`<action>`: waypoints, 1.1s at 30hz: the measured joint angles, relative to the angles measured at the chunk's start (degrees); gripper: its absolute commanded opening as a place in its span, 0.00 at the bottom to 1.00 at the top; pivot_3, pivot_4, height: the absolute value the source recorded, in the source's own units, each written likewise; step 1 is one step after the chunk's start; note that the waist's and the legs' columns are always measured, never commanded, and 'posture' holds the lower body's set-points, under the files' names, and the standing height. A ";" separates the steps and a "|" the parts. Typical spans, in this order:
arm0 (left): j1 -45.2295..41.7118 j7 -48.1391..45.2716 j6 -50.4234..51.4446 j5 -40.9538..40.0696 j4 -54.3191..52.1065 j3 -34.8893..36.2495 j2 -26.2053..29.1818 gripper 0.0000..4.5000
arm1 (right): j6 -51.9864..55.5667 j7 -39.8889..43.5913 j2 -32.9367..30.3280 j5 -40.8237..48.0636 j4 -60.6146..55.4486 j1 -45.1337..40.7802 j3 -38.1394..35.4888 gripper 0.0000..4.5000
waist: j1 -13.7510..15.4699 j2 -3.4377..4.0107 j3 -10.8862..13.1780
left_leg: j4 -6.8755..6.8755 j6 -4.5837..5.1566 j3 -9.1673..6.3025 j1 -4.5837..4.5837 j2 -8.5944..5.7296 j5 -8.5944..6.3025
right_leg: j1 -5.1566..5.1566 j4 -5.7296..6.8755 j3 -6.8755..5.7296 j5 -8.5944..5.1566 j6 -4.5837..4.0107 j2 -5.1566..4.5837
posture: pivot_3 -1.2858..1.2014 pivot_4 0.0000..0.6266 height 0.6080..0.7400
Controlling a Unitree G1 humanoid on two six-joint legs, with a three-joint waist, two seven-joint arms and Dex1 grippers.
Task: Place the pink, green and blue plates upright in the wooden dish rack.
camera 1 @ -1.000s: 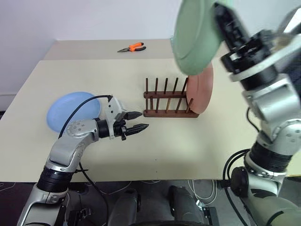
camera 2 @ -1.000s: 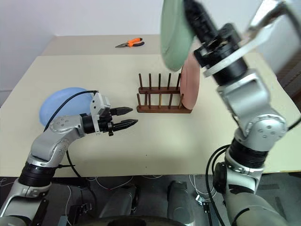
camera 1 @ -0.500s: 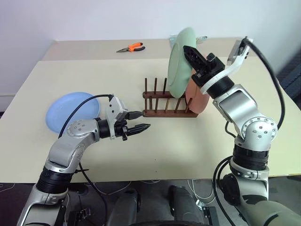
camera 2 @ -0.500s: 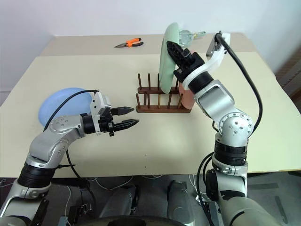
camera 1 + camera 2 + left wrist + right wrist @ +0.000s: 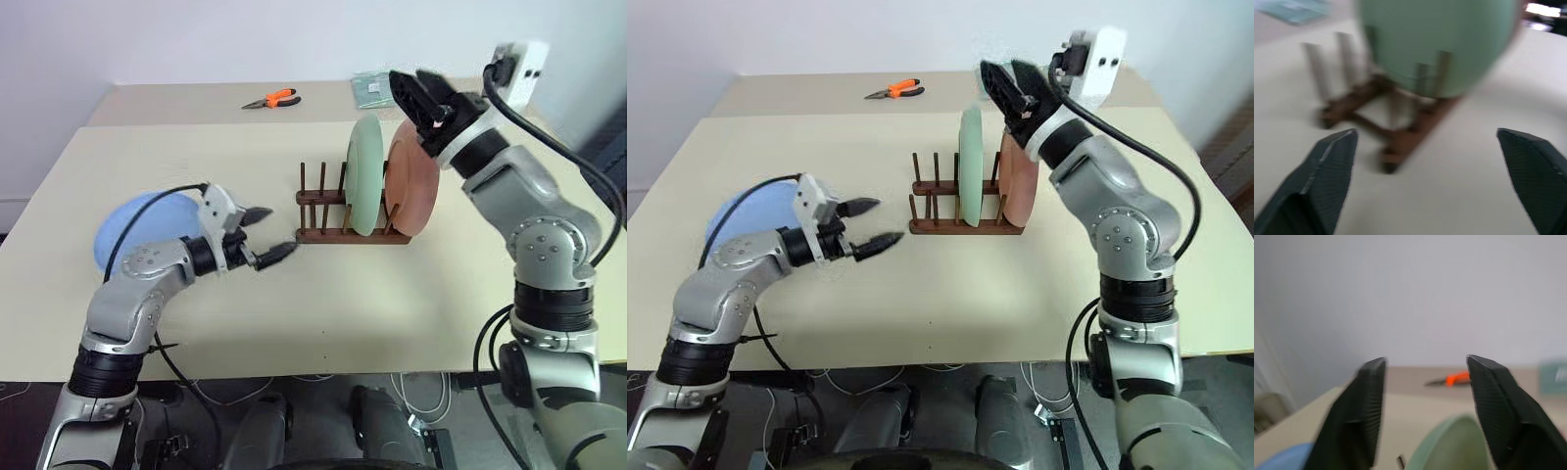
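The wooden dish rack [image 5: 323,231] stands mid-table. The green plate [image 5: 364,176] stands upright between its pegs, and the pink plate [image 5: 413,191] stands upright just right of it at the rack's end. The blue plate [image 5: 147,227] lies flat on the table at the left, partly behind my left arm. My right gripper [image 5: 411,88] hovers open above the green plate's rim [image 5: 1454,445], apart from it and holding nothing. My left gripper [image 5: 277,230] is open and empty, low over the table just left of the rack [image 5: 1396,132], pointing at it.
Orange-handled pliers [image 5: 274,98] lie on the far table section, with a pale green packet [image 5: 370,88] to their right. The beige table [image 5: 372,304] has open surface in front of the rack. A seam divides the near and far tabletops.
My right gripper has let go of the green plate, which now stands in the rack, and has opened and now hovers above it. My left gripper has opened wider and shifted left.
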 measured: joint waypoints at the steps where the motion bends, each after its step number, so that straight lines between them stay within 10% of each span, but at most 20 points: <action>1: -0.55 3.23 -0.21 0.87 1.93 2.26 -0.31 1.00 | -0.46 3.05 -1.84 -1.89 -1.21 -0.50 1.19 0.98 | -0.07 0.01 0.00 | -0.01 0.00 0.00 0.00 0.01 0.00 | -0.02 0.01 0.00 0.00 0.00 0.01 | 0.52 0.24 1.00; 9: -4.12 33.19 5.47 8.88 11.81 21.53 -0.54 1.00 | -10.79 22.87 -7.29 -25.27 -7.92 1.76 22.26 0.99 | 0.00 -0.27 -0.08 | 0.01 -0.05 -0.02 -0.02 0.00 0.01 | -0.03 0.00 0.00 -0.09 0.22 0.00 | 0.52 0.24 1.00; 16: -1.10 48.45 18.36 6.09 8.38 38.18 -9.38 1.00 | -13.96 27.62 -2.18 -31.75 -7.35 4.28 25.36 0.99 | 0.51 -0.64 -0.10 | 0.04 -0.16 -0.19 -0.04 -0.04 0.06 | 0.00 0.06 -0.10 0.02 0.04 -0.03 | 0.52 0.24 1.00; 19: -1.07 49.82 25.10 -0.25 5.08 44.17 -15.10 0.81 | -14.80 28.90 -0.84 -33.53 -6.68 4.75 25.36 1.00 | 0.52 -0.77 -0.13 | 0.07 -0.17 -0.22 -0.02 -0.04 0.07 | 0.05 0.07 -0.12 0.02 0.04 -0.03 | 0.52 0.24 1.00; 26: -3.80 54.35 28.64 -7.54 4.42 50.85 -20.12 0.00 | -15.33 30.57 1.78 -36.54 -5.02 5.17 25.18 1.00 | 0.41 -0.81 -0.13 | 0.04 -0.23 -0.23 0.01 -0.05 0.10 | 0.04 0.12 -0.13 0.02 0.02 -0.02 | 0.52 0.24 1.00; 33: -4.97 43.83 21.71 -7.20 2.97 36.61 -15.50 0.00 | -15.67 31.41 1.47 -41.25 -4.10 4.90 24.58 1.00 | 0.54 -1.01 -0.07 | 0.06 -0.27 -0.20 -0.06 -0.07 0.12 | 0.02 0.09 -0.14 0.03 0.00 -0.01 | 0.52 0.24 1.00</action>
